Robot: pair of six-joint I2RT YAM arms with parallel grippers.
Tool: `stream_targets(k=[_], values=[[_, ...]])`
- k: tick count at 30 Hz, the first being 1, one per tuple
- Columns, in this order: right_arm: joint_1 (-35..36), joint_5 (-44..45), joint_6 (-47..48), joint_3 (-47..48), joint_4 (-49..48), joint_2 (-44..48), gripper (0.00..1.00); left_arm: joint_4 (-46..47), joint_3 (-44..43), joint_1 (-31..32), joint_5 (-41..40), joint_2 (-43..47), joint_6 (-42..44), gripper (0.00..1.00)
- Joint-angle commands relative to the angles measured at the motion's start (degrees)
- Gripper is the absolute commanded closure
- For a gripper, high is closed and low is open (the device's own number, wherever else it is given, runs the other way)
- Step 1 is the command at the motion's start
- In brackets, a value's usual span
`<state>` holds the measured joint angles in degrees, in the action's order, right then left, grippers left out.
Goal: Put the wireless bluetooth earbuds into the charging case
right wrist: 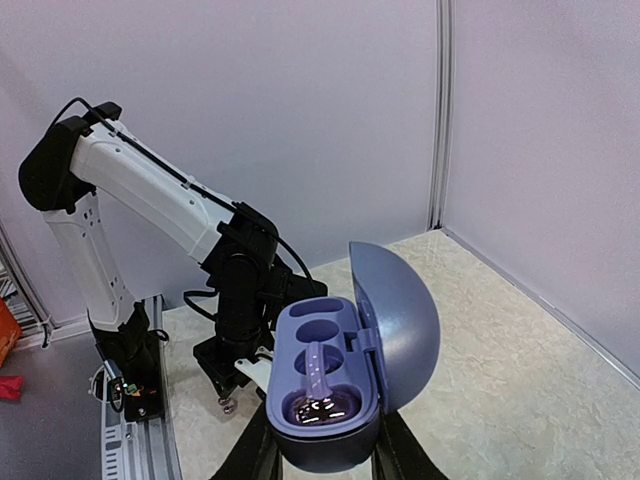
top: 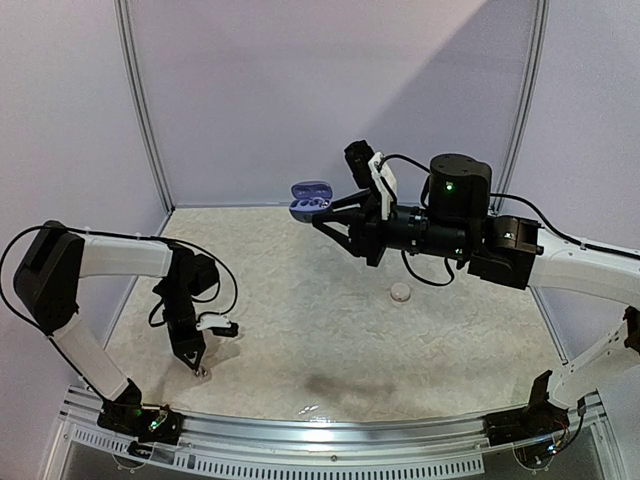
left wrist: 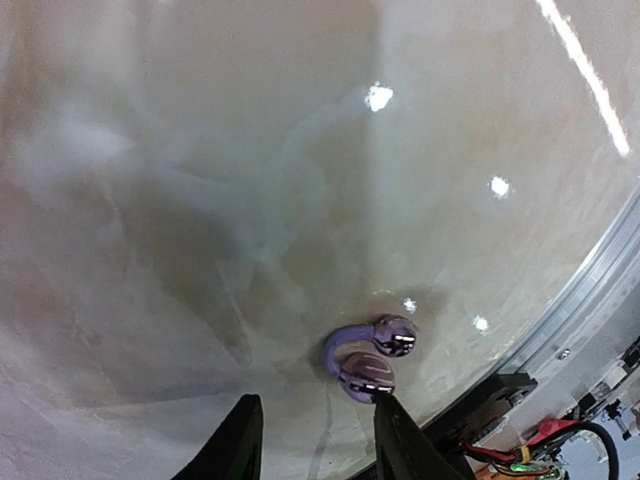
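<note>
A purple clip-shaped earbud (left wrist: 368,358) with shiny ends lies on the table near the front rail. My left gripper (left wrist: 318,400) points down over it, open. The earbud sits just past the fingertips, close against the right fingertip (left wrist: 388,408). In the top view this gripper (top: 198,366) hangs low at the front left. My right gripper (top: 330,215) is raised at the back centre, shut on the purple charging case (top: 312,198). The case (right wrist: 325,400) is open with its lid (right wrist: 400,320) swung up. One purple earbud (right wrist: 322,390) rests in its near cavity, and the far cavities (right wrist: 322,333) show nothing inside.
A small round whitish object (top: 400,292) lies on the table right of centre, below the right arm. The metal front rail (top: 330,430) runs close to the left gripper. White walls (top: 330,90) close the back, and the left arm (right wrist: 235,290) stands ahead in the right wrist view.
</note>
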<state>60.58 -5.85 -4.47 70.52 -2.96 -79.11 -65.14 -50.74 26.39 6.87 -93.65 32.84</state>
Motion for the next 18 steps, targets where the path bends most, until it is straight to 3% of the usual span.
stream_targets(k=[1,18], values=[[-0.3,0.7,-0.8,-0.5,0.0,0.7,1.00,1.9,0.9,1.7,1.0,1.0,0.5,0.60],[-0.3,1.1,-0.8,-0.7,0.0,1.0,1.00,6.2,4.4,5.2,-0.5,2.3,0.4,0.62]])
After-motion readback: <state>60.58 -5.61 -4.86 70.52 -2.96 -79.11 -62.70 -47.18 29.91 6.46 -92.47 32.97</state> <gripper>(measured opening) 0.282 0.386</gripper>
